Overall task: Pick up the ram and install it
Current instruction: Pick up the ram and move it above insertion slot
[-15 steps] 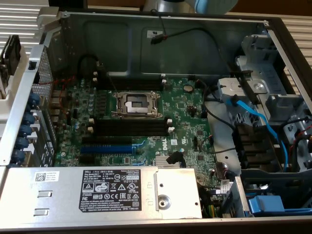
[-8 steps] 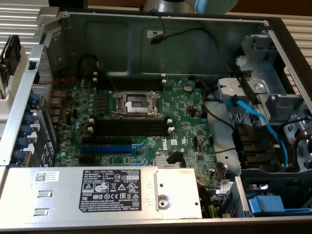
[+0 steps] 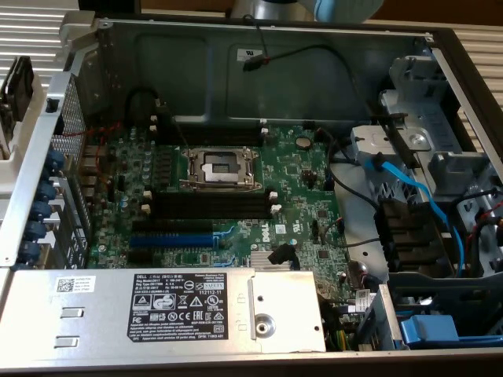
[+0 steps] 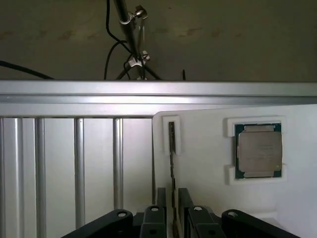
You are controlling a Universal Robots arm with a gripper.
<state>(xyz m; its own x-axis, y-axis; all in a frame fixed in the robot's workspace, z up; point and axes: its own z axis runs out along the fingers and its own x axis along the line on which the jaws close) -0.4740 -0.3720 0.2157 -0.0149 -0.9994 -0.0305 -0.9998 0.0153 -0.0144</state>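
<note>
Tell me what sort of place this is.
Probably a computer-assembly workbench or lab: an open desktop case with its motherboard bared, a white holder carrying a processor and the ram, and aluminium framing.

Soft even indoor light, mild glare, dim shadowed backdrop

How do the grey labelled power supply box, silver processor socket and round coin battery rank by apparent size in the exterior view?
Largest to smallest:
1. Grey labelled power supply box
2. Silver processor socket
3. Round coin battery
</note>
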